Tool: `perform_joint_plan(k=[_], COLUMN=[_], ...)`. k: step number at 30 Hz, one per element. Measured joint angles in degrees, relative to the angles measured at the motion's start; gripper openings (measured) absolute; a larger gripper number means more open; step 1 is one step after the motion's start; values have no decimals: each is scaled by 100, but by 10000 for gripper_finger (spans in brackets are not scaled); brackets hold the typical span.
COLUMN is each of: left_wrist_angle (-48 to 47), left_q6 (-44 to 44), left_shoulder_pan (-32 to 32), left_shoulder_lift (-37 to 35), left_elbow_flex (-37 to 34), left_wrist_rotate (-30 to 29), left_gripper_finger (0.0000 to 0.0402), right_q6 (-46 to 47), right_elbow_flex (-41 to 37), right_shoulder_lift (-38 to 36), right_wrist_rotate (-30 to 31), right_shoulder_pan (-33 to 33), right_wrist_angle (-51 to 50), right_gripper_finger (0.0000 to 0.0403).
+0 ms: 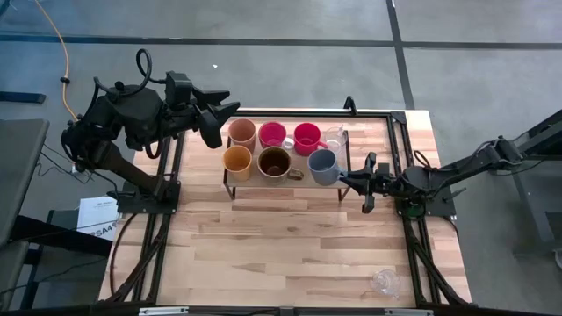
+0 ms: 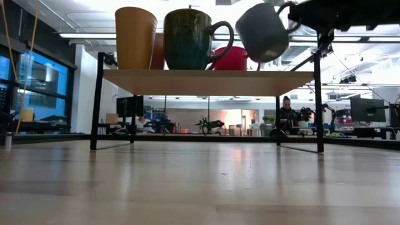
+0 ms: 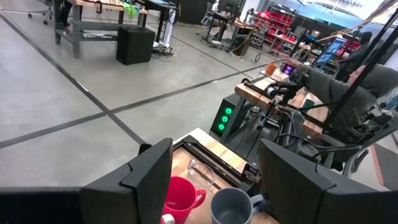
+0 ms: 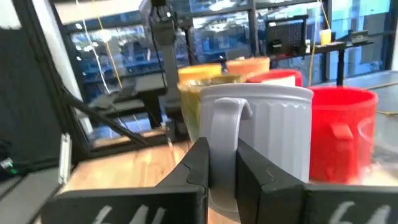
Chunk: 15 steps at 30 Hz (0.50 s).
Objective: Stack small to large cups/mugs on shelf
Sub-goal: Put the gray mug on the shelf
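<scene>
On the shelf, the right gripper is pinching the grey-blue mug's handle, tilting it; the left gripper is hovering open.

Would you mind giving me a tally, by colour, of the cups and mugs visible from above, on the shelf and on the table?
Peach: 1, the peach tumbler
Orange-yellow: 1, the orange-yellow cup
Dark brown: 1, the dark-brown mug
Grey-blue: 1, the grey-blue mug
Red or pink: 2, the pink cup and the red cup
Clear glass: 2, one on the shelf, one on the table
Total: 8
</scene>
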Motion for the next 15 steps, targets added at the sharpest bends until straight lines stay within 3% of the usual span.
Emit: perform_joint_plan(k=[15], left_wrist_angle=[-2], left_q6=[142], left_shoulder_pan=[0], left_shoulder_lift=[0], left_elbow_flex=[0], left_wrist_rotate=[0], left_gripper_finger=[223], right_q6=[419], right_elbow_flex=[-155], right_shoulder_lift=[868], right_wrist_rotate=[-569], right_shoulder_pan=[-398], right_wrist_angle=[465], right_gripper_finger=[21])
